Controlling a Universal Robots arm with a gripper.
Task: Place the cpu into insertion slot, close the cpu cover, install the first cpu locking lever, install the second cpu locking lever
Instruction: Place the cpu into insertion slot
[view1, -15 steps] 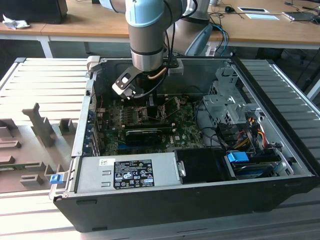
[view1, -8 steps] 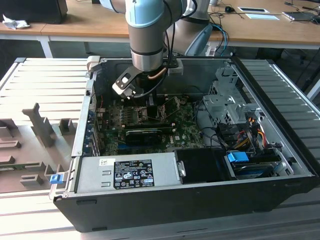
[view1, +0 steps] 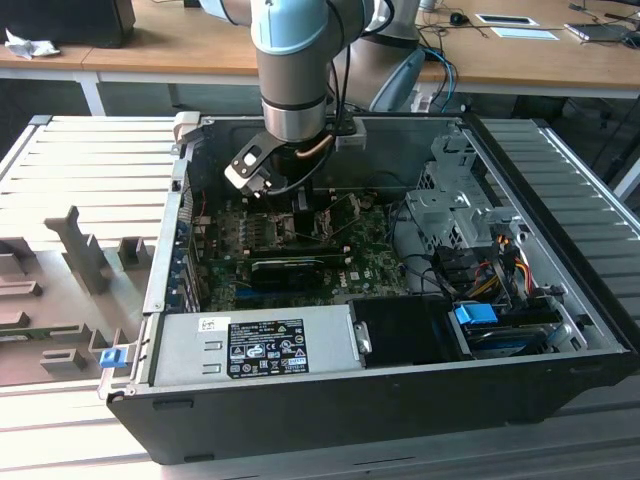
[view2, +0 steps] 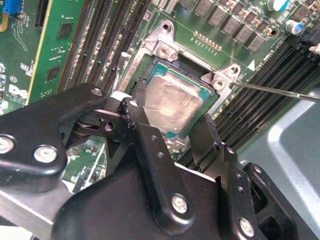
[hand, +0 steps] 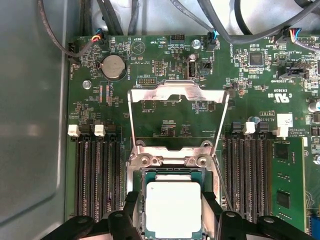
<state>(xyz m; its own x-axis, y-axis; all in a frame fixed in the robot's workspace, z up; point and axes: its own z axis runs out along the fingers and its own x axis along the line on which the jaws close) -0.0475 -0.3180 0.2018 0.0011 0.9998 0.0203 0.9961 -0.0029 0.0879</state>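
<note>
1. Black fingers (view2: 132, 112) of the gripper (view2: 166, 120) sit closest to the lens in both wrist views. There is one on each side of the cpu (view2: 172, 105), set near two opposite edges but not clamped on the chip.
2. The cpu lies level, dull silvery top up, inside the socket frame (view2: 161, 47) on the green motherboard (hand: 165, 125).
3. The cpu cover (hand: 177, 92) is swung open. In the first wrist view it stands up from its hinged edge beside the socket and clear of the chip, with the board visible through its window.
4. A thin metal locking lever (view2: 280, 91) runs free from the socket corner, out over the memory slots (view2: 265, 95). It is not latched down.
5. In the exterior view, the arm (view1: 290, 90) reaches down into the open computer case (view1: 560, 330), above the board and just behind the long black card (view1: 290, 268).
</note>
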